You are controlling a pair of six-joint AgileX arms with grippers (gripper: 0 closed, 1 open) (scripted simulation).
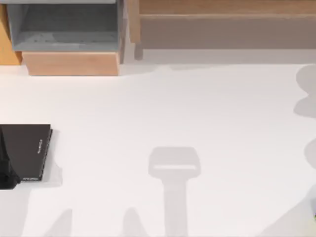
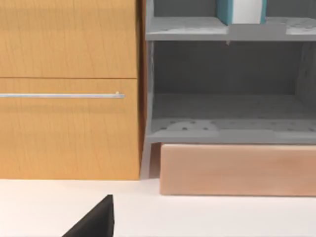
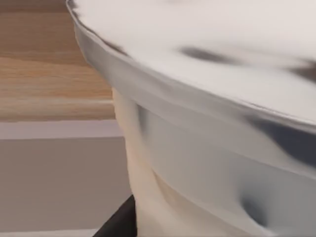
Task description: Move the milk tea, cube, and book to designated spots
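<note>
The top view records a white table (image 1: 197, 113) with a flat black book (image 1: 27, 150) lying at its left edge, small white lettering on the spine; a dark shape overlaps that book's left end at the frame edge, and what it is cannot be told. Along the far edge of the table stand a grey open-fronted shelf unit (image 1: 66, 27) on a pale wooden base at the left, and a long wooden bench-like piece (image 1: 222, 22) to its right. The left wrist view faces the same furniture head-on and supplies what the overhead camera does not: a wooden cabinet front (image 2: 69, 89) with a thin metal handle bar (image 2: 61, 95), and beside it the grey shelf unit (image 2: 227, 89), where another object (image 2: 240, 11), teal and white, stands upright on the upper shelf; the lower compartment holds nothing visible. A black corner (image 2: 96, 219) intrudes at the edge of that view. The right wrist view is taken very close to the milk tea (image 3: 197, 148), a translucent lidded cup with pale beige liquid, seen tilted across the frame, wooden panelling behind it. Whether either gripper's pincer is open or closed, or holds anything, cannot be told from these views.
</note>
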